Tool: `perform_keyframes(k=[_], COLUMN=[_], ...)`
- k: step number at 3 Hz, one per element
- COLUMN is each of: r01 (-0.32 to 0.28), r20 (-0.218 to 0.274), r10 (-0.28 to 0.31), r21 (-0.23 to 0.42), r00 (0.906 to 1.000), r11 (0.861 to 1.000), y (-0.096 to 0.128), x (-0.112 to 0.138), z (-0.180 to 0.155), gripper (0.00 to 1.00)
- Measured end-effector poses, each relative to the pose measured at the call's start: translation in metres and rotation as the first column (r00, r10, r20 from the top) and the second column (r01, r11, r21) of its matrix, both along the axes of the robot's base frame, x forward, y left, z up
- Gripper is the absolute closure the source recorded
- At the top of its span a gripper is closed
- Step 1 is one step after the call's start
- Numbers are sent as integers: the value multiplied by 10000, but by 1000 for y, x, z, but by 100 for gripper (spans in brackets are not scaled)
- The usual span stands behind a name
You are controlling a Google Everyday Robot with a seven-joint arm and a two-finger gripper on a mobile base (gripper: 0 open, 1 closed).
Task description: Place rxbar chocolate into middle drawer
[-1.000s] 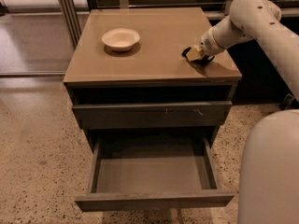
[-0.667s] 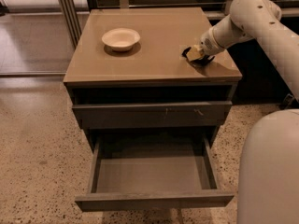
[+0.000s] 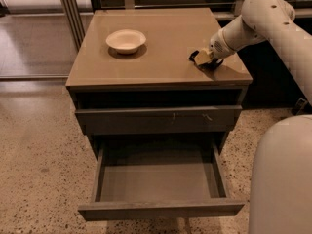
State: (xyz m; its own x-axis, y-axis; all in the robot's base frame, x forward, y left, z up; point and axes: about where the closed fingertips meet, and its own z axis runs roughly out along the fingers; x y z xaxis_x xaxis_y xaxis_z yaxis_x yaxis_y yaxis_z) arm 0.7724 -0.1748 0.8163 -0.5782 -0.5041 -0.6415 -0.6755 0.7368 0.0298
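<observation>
Fingers of the gripper: black, low over the surface, on its right part and nearer the front edge than the back. Cannot tell whether clamped on anything. Set among dark shapes that merge with shadow.

By the fingertips, a small tan block: the rxbar chocolate, as far as can be made out. No lettering readable. Well apart from the drawer below.

White arm coming in from the upper right of the view, sloping down to the gripper.

White bowl upright on the left rear part of the surface, well apart from the gripper.

Under the surface, a dark open gap, then a grey drawer front pushed in, with small pale marks right of its middle.

Below that, the middle drawer pulled far out toward the camera: plain flat front, bare grey inside.

Rounded white robot body filling the lower right corner. Speckled floor around the cabinet.
</observation>
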Motion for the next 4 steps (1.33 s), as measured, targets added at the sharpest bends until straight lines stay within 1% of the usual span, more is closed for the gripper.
perform_keyframes(k=[1, 2, 3, 4], r01=[-459, -1173, -2149, -2150], r20=[59, 48, -369, -370], r10=[461, 1178, 2123, 2124], r21=[-352, -665, -949, -949], r00=[9989, 9930, 9765, 9765], r11=[9983, 9909, 9720, 9720], y=[10, 21, 31, 31], x=[-2, -15, -42, -42], z=[1, 23, 46, 46], gripper=[100, 100, 100, 100])
